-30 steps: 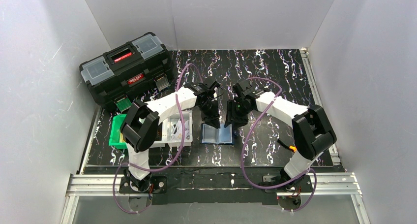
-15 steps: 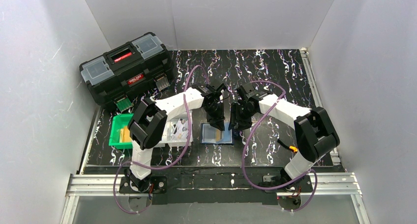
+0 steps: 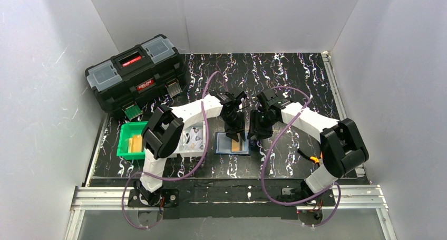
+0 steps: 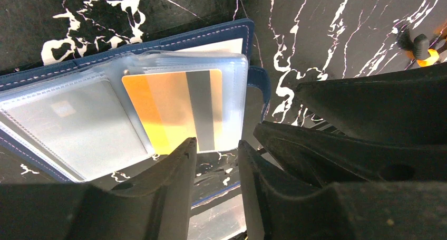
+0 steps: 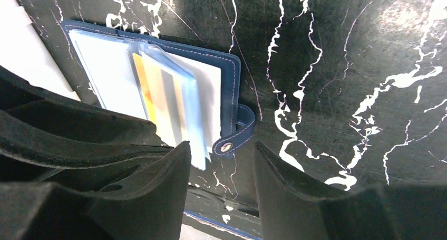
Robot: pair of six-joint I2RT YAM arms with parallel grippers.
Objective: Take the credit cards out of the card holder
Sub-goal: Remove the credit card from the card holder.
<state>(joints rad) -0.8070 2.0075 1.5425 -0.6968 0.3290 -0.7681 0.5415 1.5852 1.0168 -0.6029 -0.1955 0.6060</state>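
Lying crosswise, card holder [image 4: 200, 35]; credit card [image 4: 168, 111] seemingly lengthwise toward arms; left gripper [image 4: 216, 145], right gripper [image 5: 220, 147] parted, empty.

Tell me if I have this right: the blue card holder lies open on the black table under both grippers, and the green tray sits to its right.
Not quite. The top view shows the green tray to the left of the card holder, not to its right. The rest holds: the holder lies open on the table, under the left gripper and the right gripper.
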